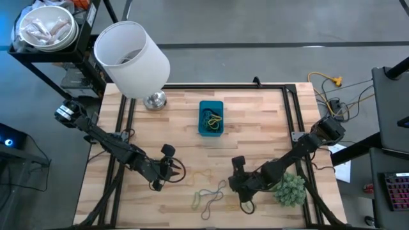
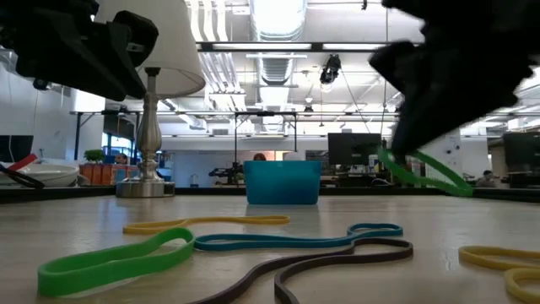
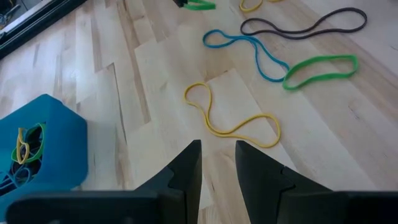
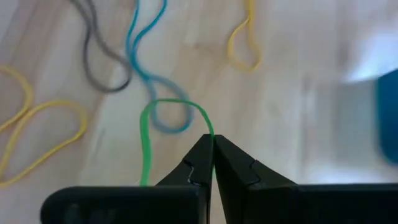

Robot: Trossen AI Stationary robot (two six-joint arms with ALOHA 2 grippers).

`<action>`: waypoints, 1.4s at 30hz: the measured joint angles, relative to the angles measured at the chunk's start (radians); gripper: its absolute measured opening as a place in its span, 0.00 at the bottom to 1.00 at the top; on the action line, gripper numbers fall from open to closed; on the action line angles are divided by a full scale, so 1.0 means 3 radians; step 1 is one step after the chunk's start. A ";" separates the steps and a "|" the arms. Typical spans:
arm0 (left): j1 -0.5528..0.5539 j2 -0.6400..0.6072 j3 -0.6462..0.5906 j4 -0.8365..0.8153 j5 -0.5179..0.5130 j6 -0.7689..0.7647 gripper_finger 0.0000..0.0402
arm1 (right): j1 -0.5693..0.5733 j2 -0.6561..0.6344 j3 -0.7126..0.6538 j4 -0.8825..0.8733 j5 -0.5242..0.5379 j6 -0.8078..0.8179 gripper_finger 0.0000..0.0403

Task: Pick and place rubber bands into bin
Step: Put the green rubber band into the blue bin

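Loose bands (image 2: 253, 245) sprawl on the table (image 1: 255, 128) while the right claw (image 4: 213, 146) pinches only a sliver of a green band (image 4: 147, 134) — which may slip before the blue bin (image 1: 211, 118); the left claw (image 3: 217, 163) hangs released nearby.

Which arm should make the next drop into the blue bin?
Right. The right gripper is shut on a green rubber band lifted off the table, ready to carry to the bin. The left gripper is open and empty above the yellow rubber band.
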 joint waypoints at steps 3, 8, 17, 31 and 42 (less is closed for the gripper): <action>0.0000 0.0000 -0.0005 -0.0001 0.0000 0.0000 0.20 | -0.0002 -0.0003 0.0113 0.0001 0.0255 -0.0304 0.02; 0.0000 0.0000 -0.0006 -0.0002 0.0000 0.0000 0.20 | -0.0035 -0.0005 0.0330 0.0012 0.0799 -0.0772 0.02; 0.0000 0.0000 -0.0006 -0.0001 0.0000 0.0000 0.20 | -0.0343 -0.0010 0.0611 0.0034 0.1245 -0.1158 0.02; 0.0001 0.0000 -0.0007 -0.0001 -0.0001 0.0012 0.20 | -0.1257 -0.0011 0.0605 0.0062 0.1339 -0.1137 0.02; 0.0017 0.0000 -0.0011 0.0015 -0.0001 0.0017 0.20 | -0.1839 0.0186 0.0406 0.0714 0.1206 -0.1236 0.02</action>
